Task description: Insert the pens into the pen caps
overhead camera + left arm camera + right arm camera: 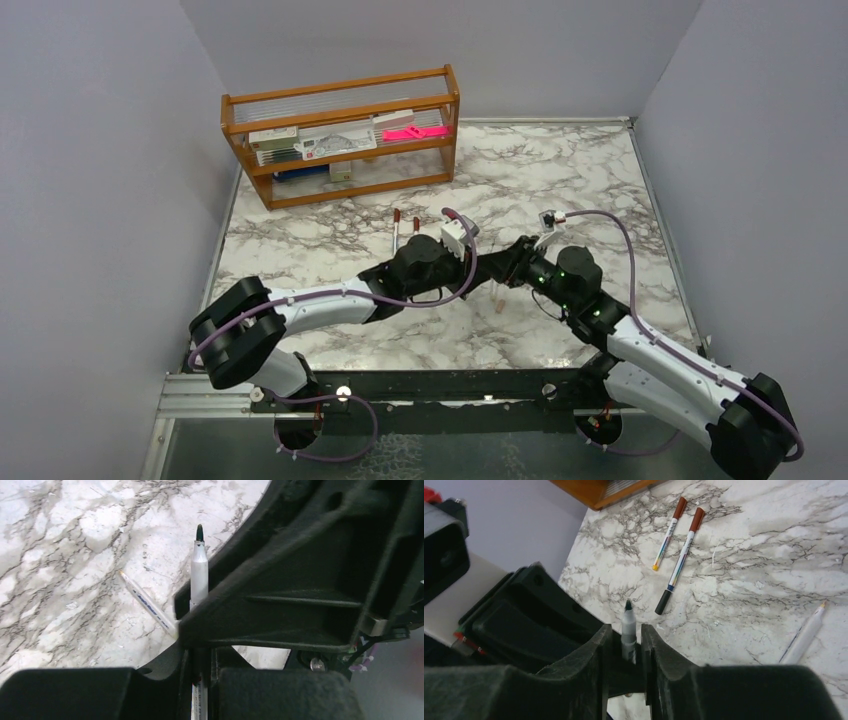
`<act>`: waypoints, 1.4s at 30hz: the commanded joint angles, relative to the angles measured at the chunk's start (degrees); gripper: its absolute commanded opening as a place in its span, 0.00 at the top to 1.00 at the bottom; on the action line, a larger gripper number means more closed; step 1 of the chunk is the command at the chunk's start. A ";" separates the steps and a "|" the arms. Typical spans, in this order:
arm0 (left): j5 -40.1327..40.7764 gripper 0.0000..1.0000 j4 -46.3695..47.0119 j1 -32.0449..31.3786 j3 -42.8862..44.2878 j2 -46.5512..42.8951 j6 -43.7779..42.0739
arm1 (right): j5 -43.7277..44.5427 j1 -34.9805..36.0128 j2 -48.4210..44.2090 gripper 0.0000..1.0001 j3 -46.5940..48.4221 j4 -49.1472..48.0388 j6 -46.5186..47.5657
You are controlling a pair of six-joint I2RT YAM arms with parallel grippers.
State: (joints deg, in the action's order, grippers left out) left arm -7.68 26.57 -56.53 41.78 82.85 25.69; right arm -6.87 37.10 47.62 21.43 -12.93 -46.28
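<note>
One pen (199,575) held tip-up

Dark tip leading, it runs lengthwise out of my left hand (200,677), pinched there. My right hand (626,645), arm reaching in opposite, sits narrow around it; I cannot tell if it grips. Two capped pens (684,555) lie beyond it on the marble tabletop (774,555).

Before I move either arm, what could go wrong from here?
1. The left gripper and right gripper crowd what looks like one uncapped pen; uneven pulling could twist or drop it.
2. Its bare dark tip could smear the marble table if it dips.
3. A loose white pen lies on the table near the grippers and could get knocked.
</note>
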 commanded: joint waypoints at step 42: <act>2.13 1.00 -18.26 34.25 -16.86 -28.34 12.50 | 25.08 24.45 60.79 0.95 40.47 15.93 9.44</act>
State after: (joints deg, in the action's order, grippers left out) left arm -5.43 7.84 -22.57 25.54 54.96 38.65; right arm 19.79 61.14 106.13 63.51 6.04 -35.92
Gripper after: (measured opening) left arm 0.100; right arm 0.064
